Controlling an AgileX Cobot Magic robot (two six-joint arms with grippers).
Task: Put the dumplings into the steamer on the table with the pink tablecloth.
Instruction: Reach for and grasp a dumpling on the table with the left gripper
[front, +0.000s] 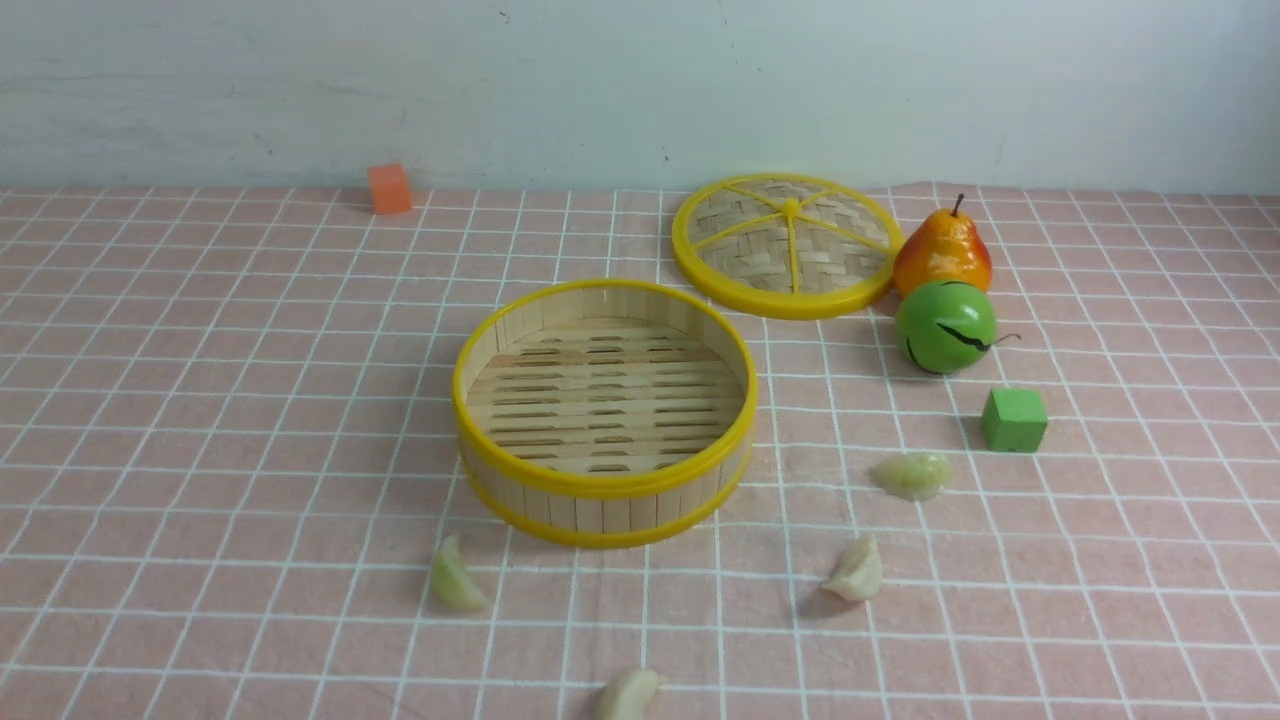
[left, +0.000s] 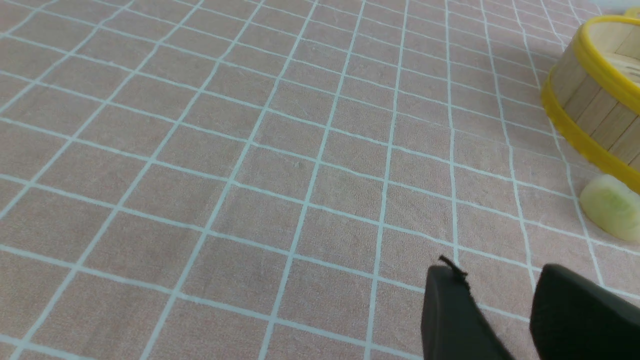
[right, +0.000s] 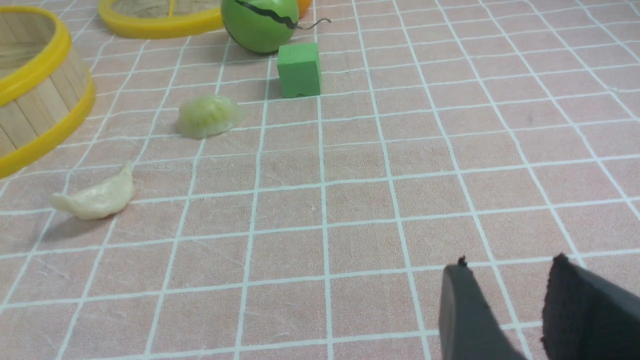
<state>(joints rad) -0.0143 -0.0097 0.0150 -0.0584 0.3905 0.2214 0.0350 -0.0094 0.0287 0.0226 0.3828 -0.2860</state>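
In the left wrist view we see the left tool (left: 500, 295) with its dark fingers partly apart over the pink tablecloth (left: 250, 175), holding nothing. The steamer (left: 590, 95) wall and one pale green dumpling (left: 612, 207) beside its base lie at one edge of the picture. In the right wrist view the right tool (right: 505, 285) is likewise partly open and empty over bare cloth. It is well apart from two dumplings: a greenish dumpling (right: 210, 116) near the green cube (right: 299, 69) and a cream dumpling (right: 97, 197) nearer the steamer. In the front view the steamer stands mid-worktop (front: 200, 400), its slatted floor bare, with all four dumplings lying outside it, to its near side and right. The lid (front: 785, 245), pear (front: 942, 252) and green fruit (front: 946, 326) crowd its far right, while the left side is open cloth up to an orange cube (front: 389, 188) by the wall.
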